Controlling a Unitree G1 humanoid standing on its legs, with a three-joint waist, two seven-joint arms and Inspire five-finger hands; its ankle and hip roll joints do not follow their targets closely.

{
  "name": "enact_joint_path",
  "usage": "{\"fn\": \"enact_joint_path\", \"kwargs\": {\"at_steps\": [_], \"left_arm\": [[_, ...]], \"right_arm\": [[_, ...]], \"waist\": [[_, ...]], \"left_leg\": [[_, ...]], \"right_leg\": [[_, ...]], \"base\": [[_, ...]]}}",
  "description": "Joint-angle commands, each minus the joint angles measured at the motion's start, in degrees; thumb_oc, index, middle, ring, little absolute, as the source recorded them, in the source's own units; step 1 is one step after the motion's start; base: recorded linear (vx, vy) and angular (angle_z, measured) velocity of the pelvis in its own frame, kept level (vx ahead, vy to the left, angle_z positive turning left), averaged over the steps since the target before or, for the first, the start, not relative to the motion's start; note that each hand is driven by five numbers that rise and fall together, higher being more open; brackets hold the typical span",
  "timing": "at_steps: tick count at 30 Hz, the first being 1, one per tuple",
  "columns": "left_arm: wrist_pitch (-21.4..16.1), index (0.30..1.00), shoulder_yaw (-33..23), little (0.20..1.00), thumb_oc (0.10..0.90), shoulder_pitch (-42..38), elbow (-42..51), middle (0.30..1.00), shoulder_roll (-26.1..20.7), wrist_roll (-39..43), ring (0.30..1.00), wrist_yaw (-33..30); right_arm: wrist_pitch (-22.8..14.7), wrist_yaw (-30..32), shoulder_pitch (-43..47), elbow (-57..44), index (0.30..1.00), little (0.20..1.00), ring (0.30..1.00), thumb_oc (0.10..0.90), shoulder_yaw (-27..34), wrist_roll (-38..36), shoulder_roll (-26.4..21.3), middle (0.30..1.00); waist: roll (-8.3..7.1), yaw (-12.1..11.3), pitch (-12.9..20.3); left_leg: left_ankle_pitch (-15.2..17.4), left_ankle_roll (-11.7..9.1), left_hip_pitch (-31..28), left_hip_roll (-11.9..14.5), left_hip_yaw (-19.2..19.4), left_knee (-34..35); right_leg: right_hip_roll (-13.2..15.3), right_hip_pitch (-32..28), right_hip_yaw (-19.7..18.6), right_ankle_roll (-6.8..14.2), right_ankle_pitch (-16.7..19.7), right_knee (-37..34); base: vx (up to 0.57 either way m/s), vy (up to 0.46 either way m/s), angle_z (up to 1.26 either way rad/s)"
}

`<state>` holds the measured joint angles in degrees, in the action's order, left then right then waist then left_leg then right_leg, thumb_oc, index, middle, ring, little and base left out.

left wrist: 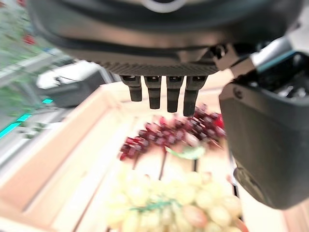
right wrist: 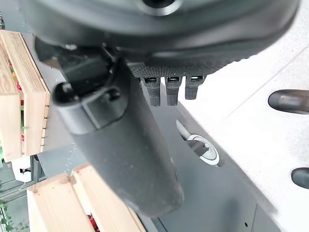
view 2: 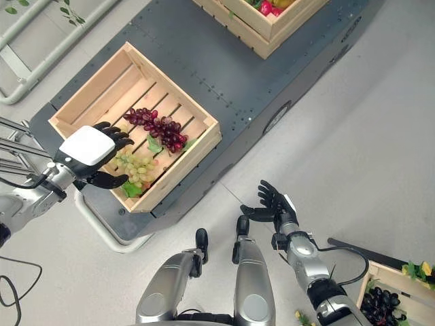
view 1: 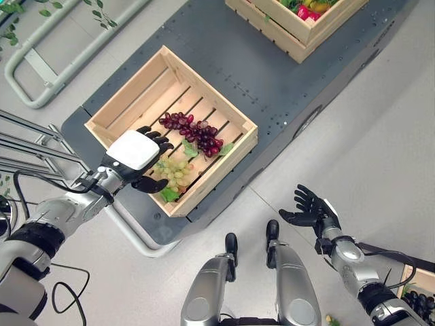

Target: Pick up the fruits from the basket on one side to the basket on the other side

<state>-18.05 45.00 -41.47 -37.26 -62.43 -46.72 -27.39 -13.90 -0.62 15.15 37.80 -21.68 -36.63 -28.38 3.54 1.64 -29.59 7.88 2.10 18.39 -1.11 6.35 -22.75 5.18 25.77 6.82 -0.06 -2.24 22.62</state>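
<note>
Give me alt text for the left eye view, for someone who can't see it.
The robot's left hand hovers open over green grapes in a wooden crate on a dark platform, with red grapes beside them. Its right hand hangs open above the floor.

**Setting: floor and platform**

A pale grey, smooth floor surrounds a low dark grey platform with rounded corners. A light tubular frame lies nearby, green leaves trailing above it.
</note>
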Motion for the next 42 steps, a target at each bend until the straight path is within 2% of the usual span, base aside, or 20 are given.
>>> {"fn": "enact_joint_path", "kwargs": {"at_steps": [1, 11, 14, 19, 24, 30, 32, 35, 36, 38, 42], "left_arm": [[1.5, 0.9, -2.6, 0.9, 0.8, -5.0, -0.5, 0.9, -7.3, -1.2, 0.9, 0.7], [3.2, 0.9, 2.5, 0.9, 0.8, -13.1, -2.4, 0.9, -7.9, -3.2, 0.9, 4.9], [4.5, 0.9, 3.6, 0.9, 0.8, -15.3, -3.6, 0.9, -7.9, -2.6, 0.9, 10.6], [4.3, 0.9, 4.3, 0.9, 0.8, -16.2, -5.1, 0.9, -8.0, -3.7, 0.9, 13.6], [3.6, 0.9, 5.9, 0.9, 0.8, -18.0, -5.0, 0.9, -7.9, -5.2, 0.9, 14.1], [4.8, 0.9, 8.2, 0.9, 0.8, -21.2, -5.0, 0.9, -7.3, -6.3, 0.9, 16.0], [6.1, 0.9, 8.7, 0.9, 0.8, -22.1, -5.8, 0.9, -6.9, -7.3, 0.9, 17.5], [11.7, 0.9, 9.3, 0.9, 0.8, -23.1, -8.3, 0.9, -5.7, -10.0, 0.9, 19.8], [12.5, 0.9, 9.3, 0.9, 0.8, -23.3, -8.6, 0.9, -5.6, -10.4, 0.9, 19.9], [17.4, 0.9, 9.0, 0.9, 0.8, -23.4, -9.6, 0.9, -5.0, -11.5, 0.9, 21.8], [22.5, 0.9, 7.8, 0.9, 0.8, -22.6, -11.2, 0.9, -4.7, -13.6, 0.9, 24.5]], "right_arm": [[-3.6, 1.3, 0.2, -5.5, 0.9, 0.9, 0.9, 0.8, 0.2, -3.2, -2.4, 0.9], [-2.5, 0.9, 3.4, -5.9, 0.9, 0.9, 0.9, 0.8, 0.2, -4.0, -3.6, 0.9], [-2.0, 1.0, 4.3, -5.9, 0.9, 0.9, 0.9, 0.8, 0.4, -4.6, -3.8, 0.9], [-2.3, 0.9, 5.4, -4.5, 0.9, 0.9, 0.9, 0.8, 0.3, -5.0, -3.3, 0.9], [-2.2, 0.8, 6.5, -3.4, 0.9, 0.9, 0.9, 0.8, 0.1, -5.2, -3.2, 0.9], [-2.4, 0.4, 8.2, -3.7, 0.9, 0.9, 0.9, 0.8, -0.1, -6.6, -3.6, 0.9], [-2.6, 0.1, 8.4, -3.9, 0.9, 0.9, 0.9, 0.8, -0.1, -7.3, -3.5, 0.9], [-3.0, -0.2, 9.4, -6.1, 0.9, 0.9, 0.9, 0.8, -0.7, -8.6, -4.0, 0.9], [-3.1, -0.4, 9.6, -6.6, 0.9, 0.9, 0.9, 0.8, -0.7, -8.6, -4.1, 0.9], [-4.0, -1.7, 9.7, -9.7, 0.9, 0.9, 0.9, 0.8, -1.3, -8.4, -4.8, 0.9], [-4.7, -1.9, 9.3, -14.2, 0.9, 0.9, 0.9, 0.8, -2.1, -8.8, -5.3, 0.9]], "waist": [[-0.78, 0.5, 1.1], [-1.9, 0.4, -0.2], [-2.49, 0.2, -0.2], [-3.14, -0.2, -0.2], [-3.11, -0.4, -0.2], [-3.8, -0.7, -0.2], [-4.29, -0.8, -0.2], [-5.23, -0.6, -0.2], [-5.39, -0.6, -0.2], [-6.09, -0.5, -0.2], [-7.1, -0.4, -0.2]], "left_leg": [[2.8, 0.0, 5.7, 2.4, 1.4, -7.0], [4.4, 0.5, 12.7, 3.7, 1.8, -13.0], [4.9, 0.6, 15.3, 4.1, 1.5, -14.9], [4.5, 0.5, 17.1, 4.3, 1.3, -15.0], [4.3, 0.5, 18.3, 4.1, 1.2, -15.0], [4.0, 0.4, 21.2, 4.1, 0.8, -15.8], [4.0, 0.4, 22.3, 4.2, 0.7, -16.2], [3.6, 0.4, 24.2, 4.4, 0.2, -16.3], [3.5, 0.4, 24.8, 4.4, 0.1, -16.5], [3.3, 0.4, 26.0, 4.6, -0.2, -16.6], [3.0, 0.2, 27.7, 4.8, -0.7, -16.9]], "right_leg": [[4.7, -2.0, 0.1, 2.7, -6.4, 5.2], [3.8, 5.0, -0.1, 2.8, -6.8, 10.3], [3.9, 7.8, -0.1, 2.7, -7.0, 12.5], [3.9, 9.9, 0.1, 2.7, -6.7, 13.1], [4.1, 11.1, 0.4, 2.7, -6.6, 13.4], [4.4, 13.7, 1.3, 2.4, -6.4, 14.5], [4.4, 14.8, 1.7, 2.3, -6.4, 15.0], [4.2, 16.4, 2.4, 2.1, -6.3, 15.6], [4.2, 16.9, 2.5, 2.0, -6.3, 15.7], [4.2, 18.0, 2.9, 1.9, -6.2, 15.8], [4.2, 19.4, 3.4, 1.8, -6.1, 16.1]], "base": [[-0.11, 0.039, 0.0], [-0.08, 0.034, 0.0], [-0.06, 0.022, 0.02], [-0.04, 0.007, -0.02], [0.0, 0.0, 0.0], [-0.03, 0.022, 0.06], [-0.02, 0.019, 0.1], [-0.03, 0.035, 0.04], [-0.02, 0.037, 0.03], [0.0, 0.0, 0.0], [0.0, 0.0, 0.0]]}}
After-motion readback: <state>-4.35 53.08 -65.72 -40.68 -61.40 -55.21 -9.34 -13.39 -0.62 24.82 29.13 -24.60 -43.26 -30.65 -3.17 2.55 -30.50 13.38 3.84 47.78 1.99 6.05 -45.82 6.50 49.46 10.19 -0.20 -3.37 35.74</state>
